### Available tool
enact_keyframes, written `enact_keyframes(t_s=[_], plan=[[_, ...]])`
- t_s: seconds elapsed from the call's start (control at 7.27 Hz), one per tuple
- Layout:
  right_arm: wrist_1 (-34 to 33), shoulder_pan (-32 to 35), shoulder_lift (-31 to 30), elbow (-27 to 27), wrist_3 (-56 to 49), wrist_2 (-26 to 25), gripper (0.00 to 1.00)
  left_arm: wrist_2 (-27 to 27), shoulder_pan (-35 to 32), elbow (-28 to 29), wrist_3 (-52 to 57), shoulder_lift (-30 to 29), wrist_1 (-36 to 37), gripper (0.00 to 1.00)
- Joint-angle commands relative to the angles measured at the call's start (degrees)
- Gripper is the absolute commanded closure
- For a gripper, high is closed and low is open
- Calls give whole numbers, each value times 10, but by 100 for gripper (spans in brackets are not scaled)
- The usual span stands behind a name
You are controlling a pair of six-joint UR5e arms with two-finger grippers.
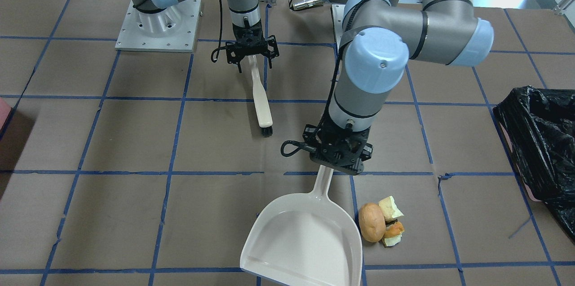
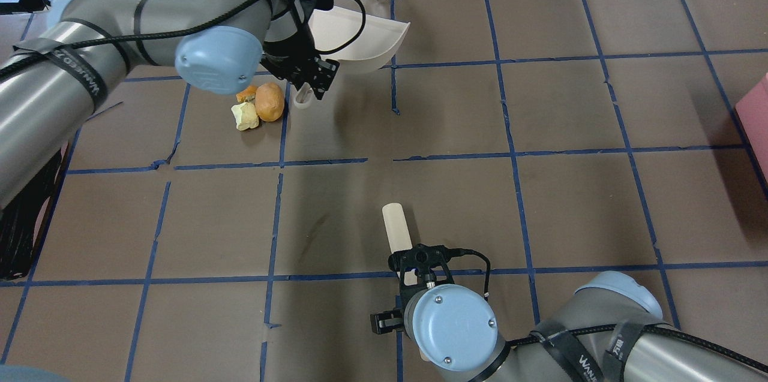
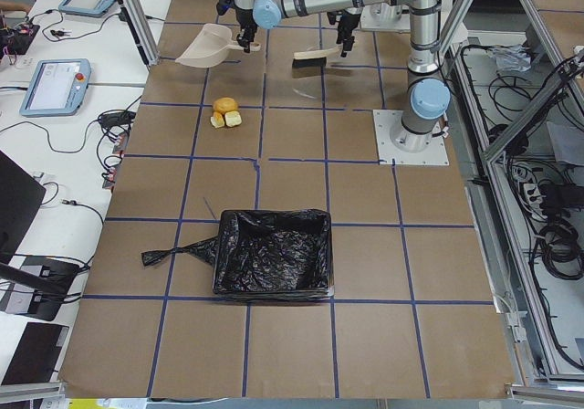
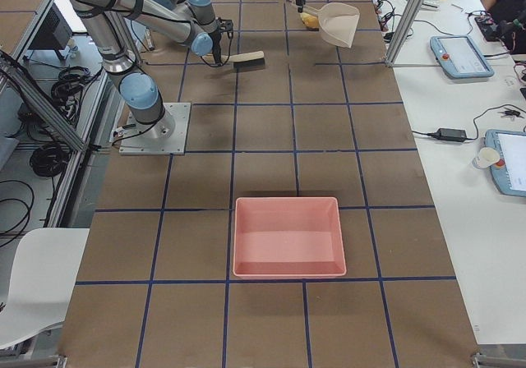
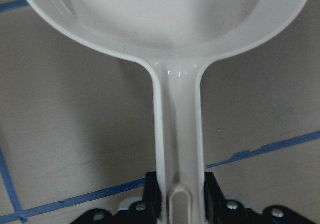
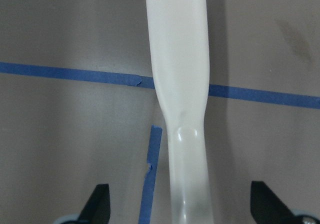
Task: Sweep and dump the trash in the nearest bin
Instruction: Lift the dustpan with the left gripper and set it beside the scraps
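Observation:
The trash lies in a small heap: a brown-orange potato-like lump (image 1: 372, 222), a pale yellow peel chunk (image 1: 390, 207) and an orange peel chunk (image 1: 394, 230). It also shows in the overhead view (image 2: 270, 101). My left gripper (image 1: 334, 168) is shut on the handle of a cream dustpan (image 1: 305, 236); the wrist view shows the fingers (image 5: 152, 194) against the handle. The trash sits just outside the pan's side wall. My right gripper (image 1: 252, 55) is open, its fingers wide apart either side of the handle of a cream brush (image 1: 261, 102). The black-bagged bin (image 1: 543, 142) stands at the table's left end.
A pink tray (image 4: 288, 236) sits far off at the table's right end, and its edge shows in the overhead view (image 2: 757, 112). The brown table cover carries blue tape grid lines (image 1: 179, 99). The arm bases (image 1: 157, 25) stand at the robot's side.

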Motion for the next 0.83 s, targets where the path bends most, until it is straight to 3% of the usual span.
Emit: enact_keyframes(t_s=[0.0,0.14,0.41,0.69], plan=[[-3,0,-2,5,1,0,2,-2,59,-17,103,46,-50,100],[-3,-1,-2,4,0,0,9,-2,105,-16,164,64,-79,100],[-4,-9,-2,2,-3,0,48,6,161,-18,336,94,-138,100],[-4,-10,-2,-9,-1,1,73,51,228,-12,467,98,-149,100]])
